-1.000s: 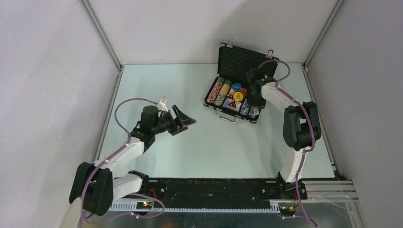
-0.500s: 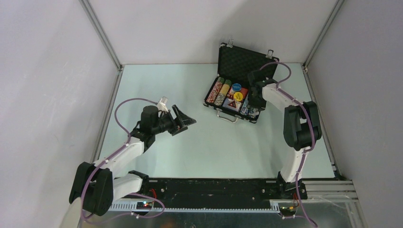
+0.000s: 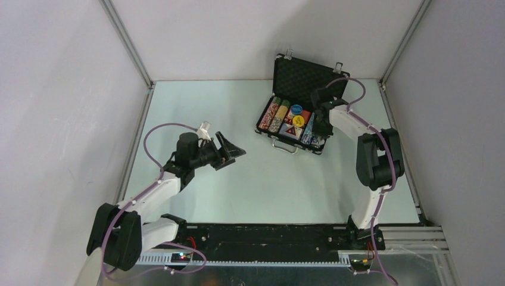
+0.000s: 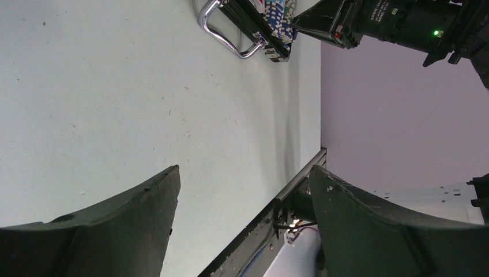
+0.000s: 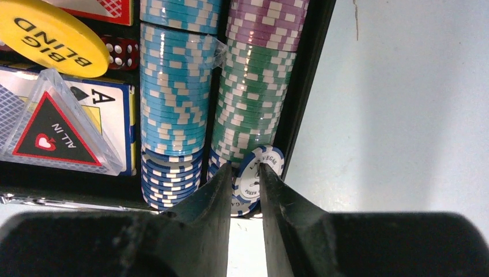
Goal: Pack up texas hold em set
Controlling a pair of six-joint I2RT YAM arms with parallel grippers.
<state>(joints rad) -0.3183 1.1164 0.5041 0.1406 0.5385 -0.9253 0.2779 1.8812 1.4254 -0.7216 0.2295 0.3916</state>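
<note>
The black briefcase (image 3: pixel 305 76) stands open at the back right, lid upright, silver handle (image 3: pixel 284 146) facing the arms. It holds chip rows (image 5: pixel 173 86), a yellow "BIG BLIND" disc (image 5: pixel 52 34), red dice (image 5: pixel 122 53), cards (image 5: pixel 109 101) and a clear triangular "ALL IN" piece (image 5: pixel 55 130). My right gripper (image 3: pixel 320 124) is over the case's right end; its tip (image 5: pixel 245 168) has a narrow gap and grips nothing. A blue-white chip (image 5: pixel 247 182) leans at the near end of the green row, just beyond the fingertips. My left gripper (image 3: pixel 237 152) is open and empty, just left and in front of the case.
Metal frame rails (image 3: pixel 134 128) border the table on the left and right (image 3: pixel 398 134). In the left wrist view the case handle (image 4: pixel 228 37) and the right arm (image 4: pixel 403 23) show at the top, and the table's front rail (image 4: pixel 271 222) between the fingers.
The right gripper has shifted slightly at the case's right end. The left arm has not moved.
</note>
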